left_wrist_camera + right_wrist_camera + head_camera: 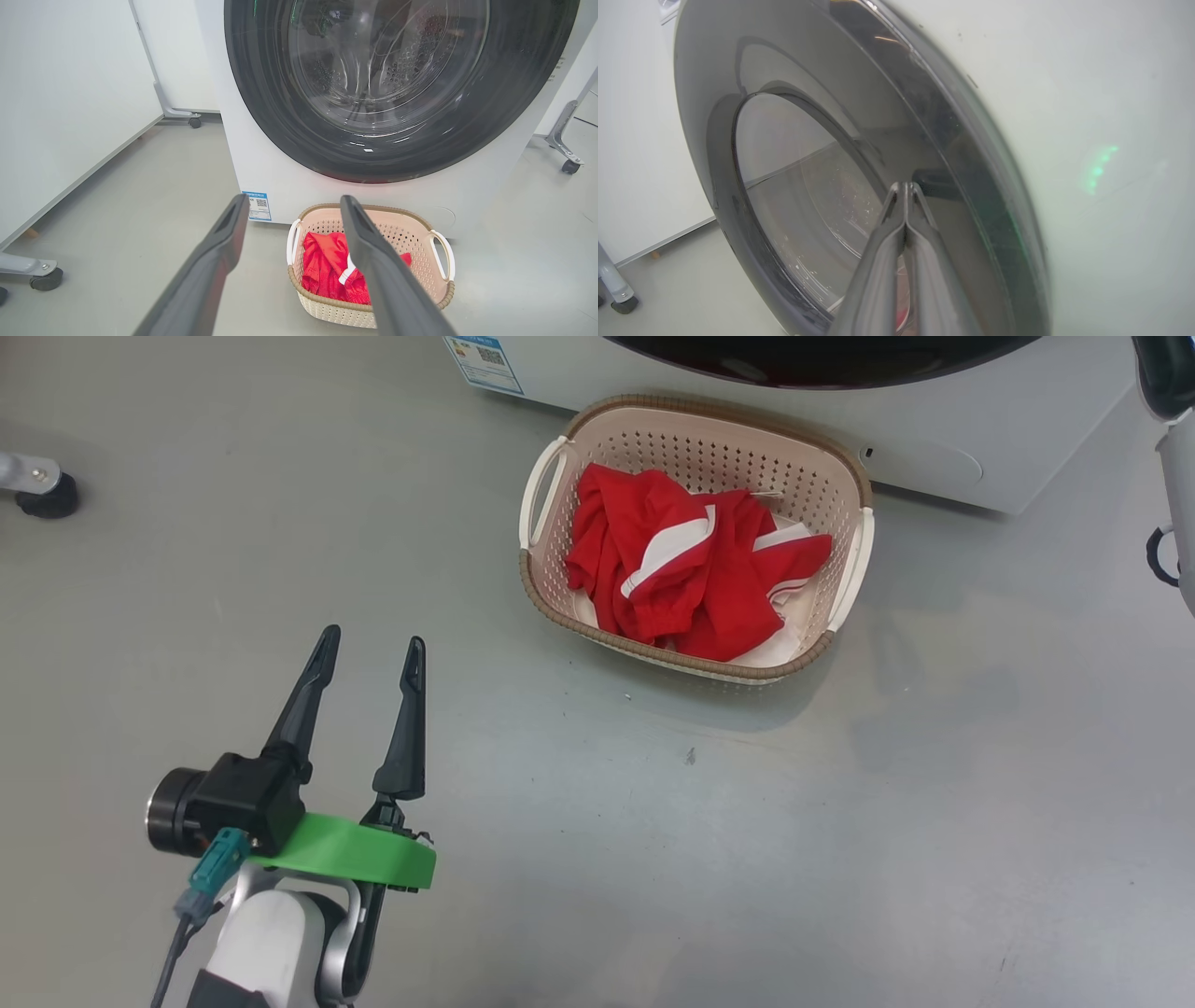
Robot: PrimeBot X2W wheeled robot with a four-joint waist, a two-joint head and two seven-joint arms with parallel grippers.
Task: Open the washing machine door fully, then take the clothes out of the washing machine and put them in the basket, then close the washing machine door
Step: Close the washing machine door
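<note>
Bright red white-striped clothes lie in a cream perforated plastic basket before the white front-loading washing machine, its round black-rimmed glass door closed. The left gripper hangs spread wide, empty; the right gripper is pinched together at the door's rim.

Test lab: bare grey floor, white wheeled partitions, washing machine.

**Red clothes in the basket**

The clothes lie heaped in the cream basket, which stands on the grey floor just before the white washing machine. The left end effector hangs well apart, fingers spread.
</note>
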